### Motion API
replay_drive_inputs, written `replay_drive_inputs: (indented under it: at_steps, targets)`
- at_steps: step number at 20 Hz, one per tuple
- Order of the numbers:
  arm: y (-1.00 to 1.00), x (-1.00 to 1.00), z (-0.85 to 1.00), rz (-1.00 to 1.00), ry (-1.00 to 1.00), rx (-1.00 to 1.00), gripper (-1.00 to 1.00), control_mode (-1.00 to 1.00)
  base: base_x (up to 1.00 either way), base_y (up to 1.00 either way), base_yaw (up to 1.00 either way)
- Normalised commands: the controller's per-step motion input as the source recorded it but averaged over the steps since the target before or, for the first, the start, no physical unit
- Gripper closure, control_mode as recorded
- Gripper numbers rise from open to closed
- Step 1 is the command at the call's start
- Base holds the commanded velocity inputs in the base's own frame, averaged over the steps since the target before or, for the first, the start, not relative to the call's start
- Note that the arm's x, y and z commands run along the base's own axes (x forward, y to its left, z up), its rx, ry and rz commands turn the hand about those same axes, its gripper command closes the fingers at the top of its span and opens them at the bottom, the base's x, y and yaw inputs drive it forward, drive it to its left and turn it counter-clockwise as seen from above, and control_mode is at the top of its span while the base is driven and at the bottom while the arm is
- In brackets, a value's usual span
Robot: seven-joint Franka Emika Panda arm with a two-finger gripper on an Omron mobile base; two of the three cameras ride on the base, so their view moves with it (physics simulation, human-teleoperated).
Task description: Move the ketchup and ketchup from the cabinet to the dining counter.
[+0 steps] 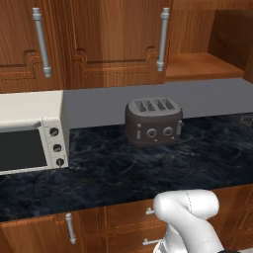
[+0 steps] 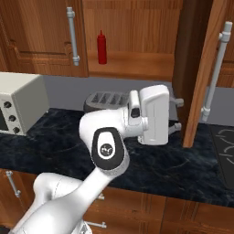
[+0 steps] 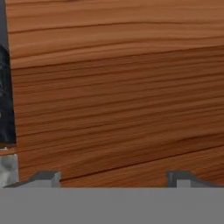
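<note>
One all-red ketchup (image 2: 102, 47) bottle stands upright on the shelf of the open cabinet (image 2: 137, 64), at its left side. In the left base view the same open compartment of the cabinet (image 1: 197, 65) sits at the upper right. My gripper (image 2: 176, 114) hangs over the black counter, lower than the shelf and to the right of the bottle, pointing at the swung-out cabinet door (image 2: 195, 68). Its jaws stand wide apart with nothing between them. In the hand view the gripper (image 3: 112, 178) faces plain wood grain close up. The dining counter is out of view.
A dark toaster (image 1: 153, 121) stands on the black marble counter (image 1: 108, 173) below the cabinet, just left of my hand. A white toaster oven (image 1: 29, 138) sits at the far left. The open door's silver handle (image 2: 215, 68) hangs at the right.
</note>
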Motion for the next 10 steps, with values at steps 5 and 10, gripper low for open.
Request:
replay_drive_inputs:
  at_steps: [5,10]
  targets:
    - [0.07,0.0,0.0,0.18,0.0,0.3,-1.0,-1.0,0.0,0.0,0.0]
    - [0.61,-0.12,-0.07,0.24,-0.1,0.22,-1.0,-1.0,0.0,0.0,0.0]
